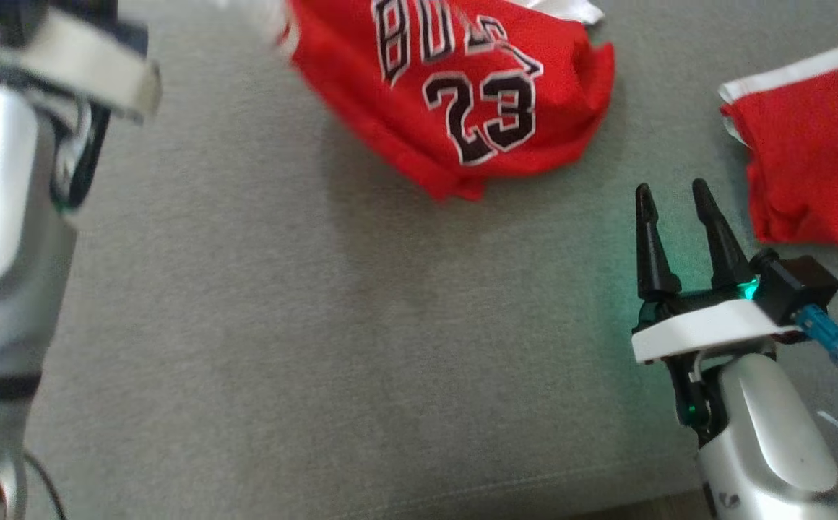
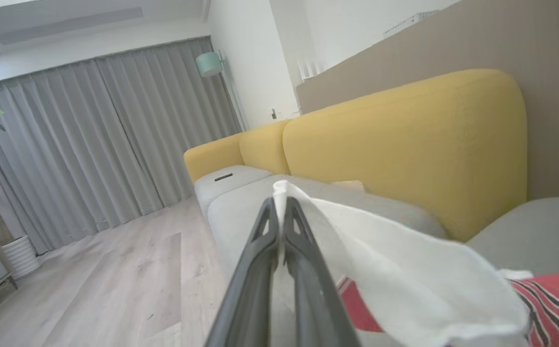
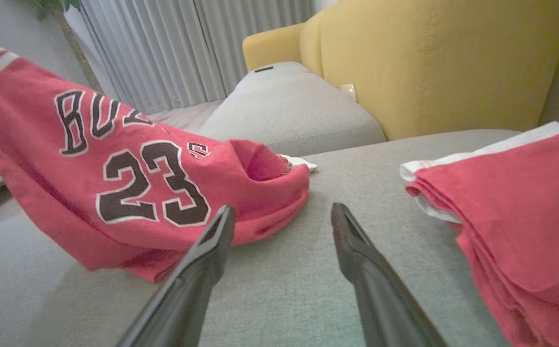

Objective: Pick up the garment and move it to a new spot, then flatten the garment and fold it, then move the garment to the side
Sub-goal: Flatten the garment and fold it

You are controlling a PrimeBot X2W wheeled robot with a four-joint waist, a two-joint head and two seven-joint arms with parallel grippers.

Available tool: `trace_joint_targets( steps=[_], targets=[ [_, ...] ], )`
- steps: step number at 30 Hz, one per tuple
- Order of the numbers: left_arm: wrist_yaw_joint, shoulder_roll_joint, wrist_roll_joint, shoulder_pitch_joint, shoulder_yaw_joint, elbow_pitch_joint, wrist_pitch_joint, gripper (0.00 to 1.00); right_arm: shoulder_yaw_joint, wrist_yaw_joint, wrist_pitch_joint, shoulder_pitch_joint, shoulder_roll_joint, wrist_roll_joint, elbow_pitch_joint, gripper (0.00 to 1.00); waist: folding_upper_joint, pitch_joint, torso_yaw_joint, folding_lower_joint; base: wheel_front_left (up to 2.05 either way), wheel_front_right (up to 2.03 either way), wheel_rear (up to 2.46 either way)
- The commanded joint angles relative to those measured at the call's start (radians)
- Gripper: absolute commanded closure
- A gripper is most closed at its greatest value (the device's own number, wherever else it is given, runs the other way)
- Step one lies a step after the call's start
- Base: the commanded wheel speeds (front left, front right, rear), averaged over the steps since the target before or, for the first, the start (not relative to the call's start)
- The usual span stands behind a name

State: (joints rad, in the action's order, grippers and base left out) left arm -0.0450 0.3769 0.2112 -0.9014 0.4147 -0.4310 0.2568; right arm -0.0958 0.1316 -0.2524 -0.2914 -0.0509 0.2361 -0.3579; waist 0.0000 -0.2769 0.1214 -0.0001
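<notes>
Lifting looks under way: the left gripper (image 2: 281, 208) is pinched shut on the white trim (image 2: 405, 274) of the red number-23 fabric jersey (image 1: 462, 94), one end raised, the other on the grey sofa cushion (image 1: 282, 325). Flattening, folding and setting aside remain. The right gripper (image 1: 672, 191) gapes empty. Two red garments, counting the folded red-and-white cloth (image 1: 816, 166).

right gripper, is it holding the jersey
No, the right gripper is open over the cushion, apart from the jersey.
</notes>
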Motion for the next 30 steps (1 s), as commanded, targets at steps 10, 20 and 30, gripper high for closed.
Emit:
trace_joint_targets(
  steps=[10, 20, 30],
  targets=[
    [0.002, 0.114, -0.07, 0.25, -0.133, 0.16, 0.005, 1.0, -0.038, -0.001, 0.003, 0.022, 0.001, -0.02, 0.013, 0.0, 0.0, 0.062, -0.09, 0.0001, 0.0, 0.0, 0.0],
    [0.03, 0.078, -0.068, 0.436, -0.209, 0.123, 0.005, 0.0, -0.034, -0.001, 0.015, 0.056, 0.001, -0.026, 0.022, 0.0, 0.0, 0.094, -0.109, 0.0001, 0.0, 0.0, 0.0],
    [0.041, -0.106, -0.011, 0.572, -0.343, 0.374, 0.005, 0.0, -0.013, -0.001, 0.016, 0.08, 0.001, -0.022, 0.045, 0.0, 0.0, 0.136, -0.13, 0.0001, 0.0, 0.0, 0.0]
  ],
)
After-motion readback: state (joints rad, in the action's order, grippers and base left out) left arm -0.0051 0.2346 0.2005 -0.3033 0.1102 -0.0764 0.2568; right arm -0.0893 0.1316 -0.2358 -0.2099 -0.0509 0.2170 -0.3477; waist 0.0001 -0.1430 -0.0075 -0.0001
